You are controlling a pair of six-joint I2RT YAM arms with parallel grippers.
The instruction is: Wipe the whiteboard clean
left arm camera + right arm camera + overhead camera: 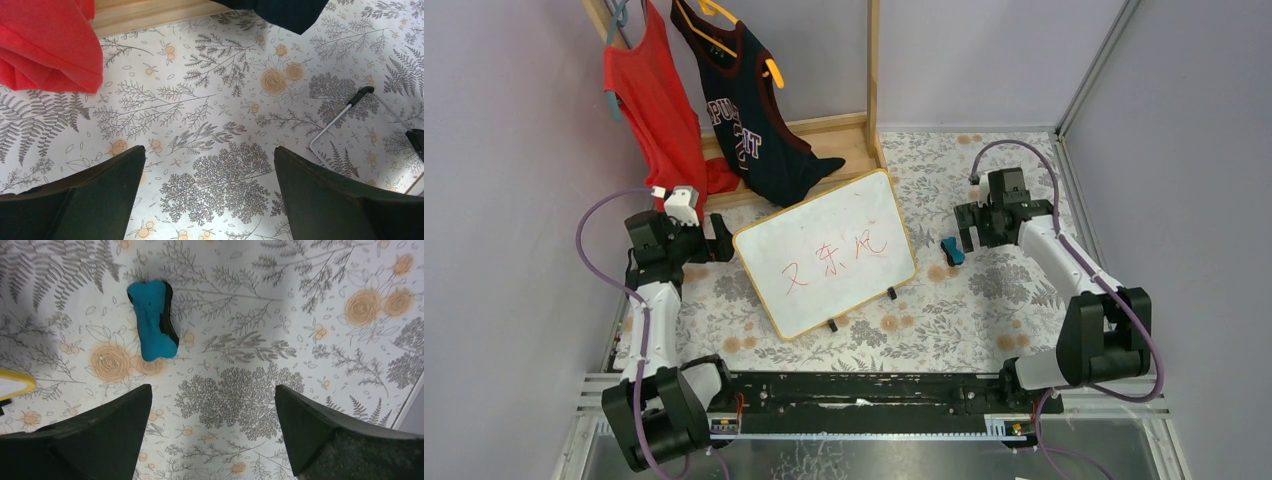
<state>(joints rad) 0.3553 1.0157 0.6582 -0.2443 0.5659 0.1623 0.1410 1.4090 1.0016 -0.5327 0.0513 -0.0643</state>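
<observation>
So, whiteboard [824, 255]: stiff, light, may slide; brace its frame.
eraser [152, 320]: light; ahead-left of right gripper [211, 390], spread, empty.
left gripper [209, 150]: spread, empty.

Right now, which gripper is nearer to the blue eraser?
The right gripper: the blue eraser lies just beside it, whereas the left gripper is across the whiteboard.

whiteboard [22, 378] only a frame corner at the right wrist view's left edge, its red marks [834, 258] out of frame, red shirt [45, 45] and dark jersey [287, 12] cropped by the left wrist view's top edge
</observation>
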